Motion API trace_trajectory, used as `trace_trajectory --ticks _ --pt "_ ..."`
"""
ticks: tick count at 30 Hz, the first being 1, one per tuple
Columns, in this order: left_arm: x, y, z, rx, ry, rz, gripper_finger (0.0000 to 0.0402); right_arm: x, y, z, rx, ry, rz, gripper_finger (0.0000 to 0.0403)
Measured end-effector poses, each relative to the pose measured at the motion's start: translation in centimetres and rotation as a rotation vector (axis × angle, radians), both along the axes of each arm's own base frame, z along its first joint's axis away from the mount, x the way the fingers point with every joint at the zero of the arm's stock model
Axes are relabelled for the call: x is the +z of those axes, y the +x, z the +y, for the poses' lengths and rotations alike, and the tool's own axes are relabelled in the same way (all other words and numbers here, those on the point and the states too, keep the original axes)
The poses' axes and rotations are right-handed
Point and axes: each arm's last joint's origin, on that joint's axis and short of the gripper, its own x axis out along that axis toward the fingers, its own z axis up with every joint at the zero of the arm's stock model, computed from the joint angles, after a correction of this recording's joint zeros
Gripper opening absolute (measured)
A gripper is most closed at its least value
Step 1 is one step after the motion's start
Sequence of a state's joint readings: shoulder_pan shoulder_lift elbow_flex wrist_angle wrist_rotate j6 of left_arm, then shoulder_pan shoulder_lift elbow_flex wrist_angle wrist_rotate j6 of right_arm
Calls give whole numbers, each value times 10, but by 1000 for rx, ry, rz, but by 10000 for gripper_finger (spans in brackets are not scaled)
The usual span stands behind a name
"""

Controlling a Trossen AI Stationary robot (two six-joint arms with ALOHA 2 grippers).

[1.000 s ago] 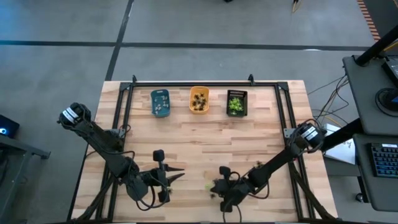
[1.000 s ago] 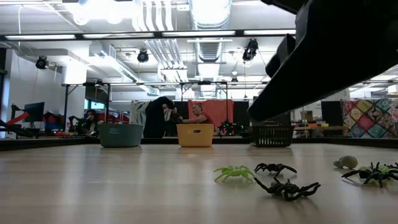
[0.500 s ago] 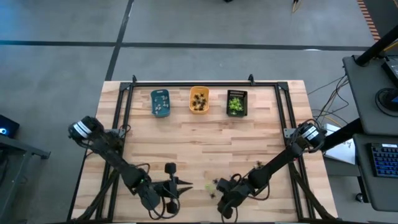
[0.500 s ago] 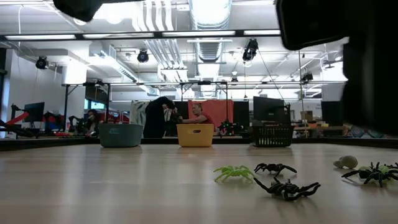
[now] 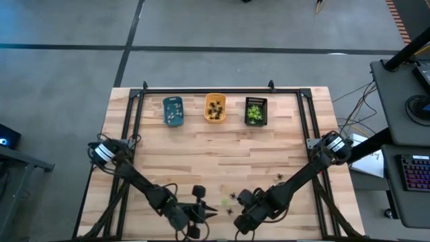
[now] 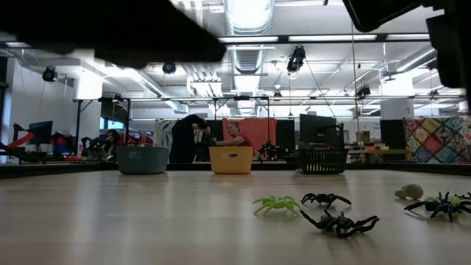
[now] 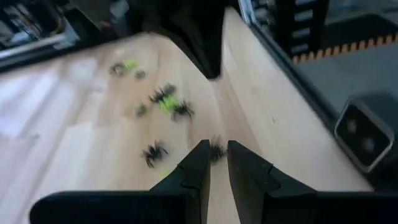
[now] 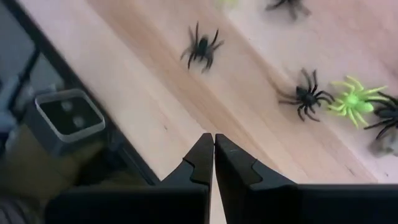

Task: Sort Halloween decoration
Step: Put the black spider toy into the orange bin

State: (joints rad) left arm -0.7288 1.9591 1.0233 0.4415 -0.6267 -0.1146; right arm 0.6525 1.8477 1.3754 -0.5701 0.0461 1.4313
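Two grippers low over scattered spiders (image 8: pixel 306 96).
Right gripper (image 8: pixel 214 147) pressed together; left gripper (image 7: pixel 214 152) narrowly parted, empty; no writing legible.

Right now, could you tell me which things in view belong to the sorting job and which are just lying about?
Job: loose spiders; blue tray, orange tray, black tray; left gripper, right gripper.
Just about: keyboard, low camera.

Spiders (image 6: pixel 340 221): tiny plastic — black, yellow-green (image 6: pixel 277 205)
Pose: flat, legs splayed
Place: loose cluster, table's near edge — more in trays
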Motion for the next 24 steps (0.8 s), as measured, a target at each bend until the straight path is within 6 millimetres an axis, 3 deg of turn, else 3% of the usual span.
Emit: trace_trajectory --ticks 7,18,24 --pt "-20 12 2 -11 9 39 39 -5 2 4 -169 30 -5 9" --pt "-35 42 -6 -43 14 31 39 -3 2 10 -269 8 -94 9" --pt "-39 48 3 -18 26 45 39 -8 -2 16 -291 -8 -116 13"
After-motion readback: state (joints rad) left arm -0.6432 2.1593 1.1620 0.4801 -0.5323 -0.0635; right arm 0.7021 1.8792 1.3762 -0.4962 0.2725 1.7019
